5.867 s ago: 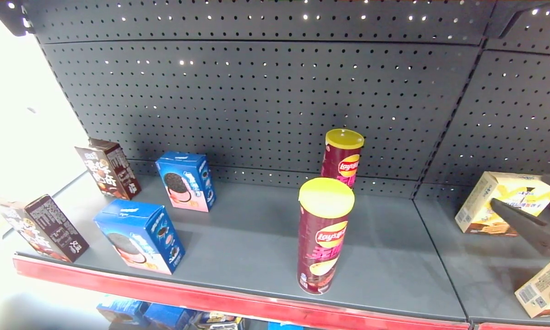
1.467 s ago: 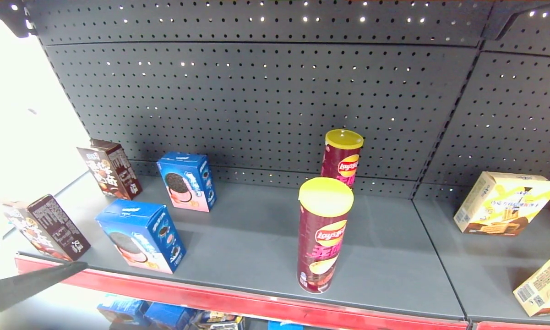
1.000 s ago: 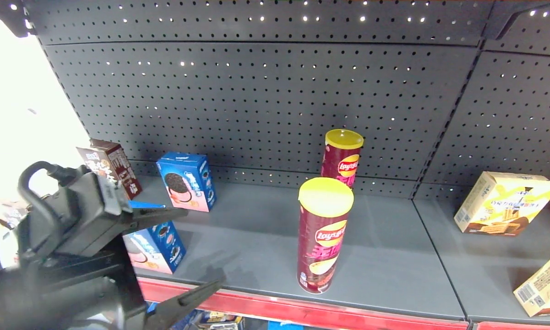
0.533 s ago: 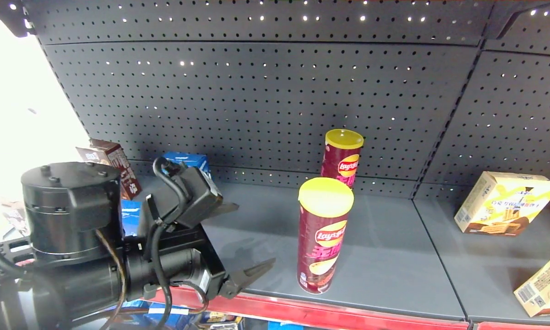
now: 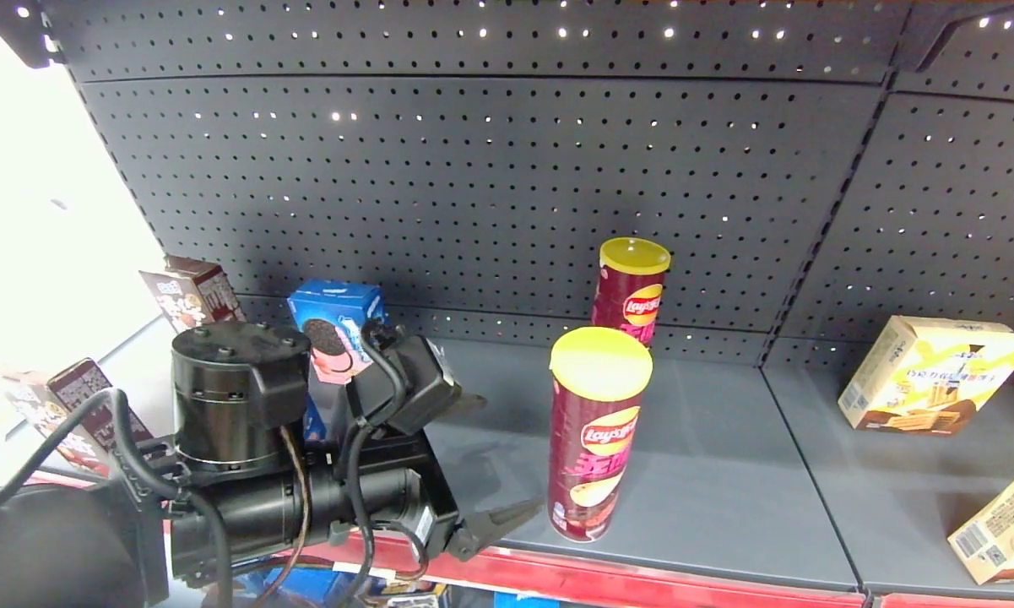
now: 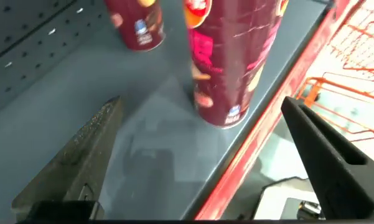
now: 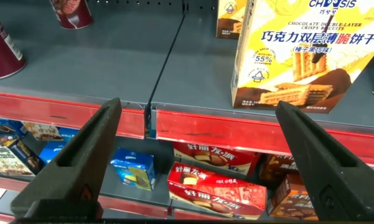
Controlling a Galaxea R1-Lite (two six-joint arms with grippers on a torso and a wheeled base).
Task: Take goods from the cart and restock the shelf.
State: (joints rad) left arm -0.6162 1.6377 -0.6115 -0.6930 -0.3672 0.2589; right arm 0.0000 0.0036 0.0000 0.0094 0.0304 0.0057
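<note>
Two maroon chip cans with yellow lids stand on the grey shelf [image 5: 726, 473]: one at the front [image 5: 595, 431], one at the back [image 5: 631, 291]. My left gripper [image 5: 490, 460] is open and empty just left of the front can, at the height of its lower half. In the left wrist view the front can [image 6: 230, 62] stands between and just beyond the spread fingers of the left gripper [image 6: 202, 104], with the back can [image 6: 137, 25] farther off. My right gripper [image 7: 199, 104] is open and empty before the shelf's red edge [image 7: 236, 127], below a yellow biscuit box [image 7: 292, 50].
A blue cookie box [image 5: 338, 321] and brown boxes [image 5: 187, 295] stand left on the shelf, partly behind my left arm. Yellow boxes [image 5: 929, 376] occupy the right bay. Bare shelf lies between the cans and the bay divider. The lower shelf [image 7: 218, 186] holds several packs.
My left arm has come up from the lower left and moved right, its open gripper now beside the front can. The right gripper has left the head view.
</note>
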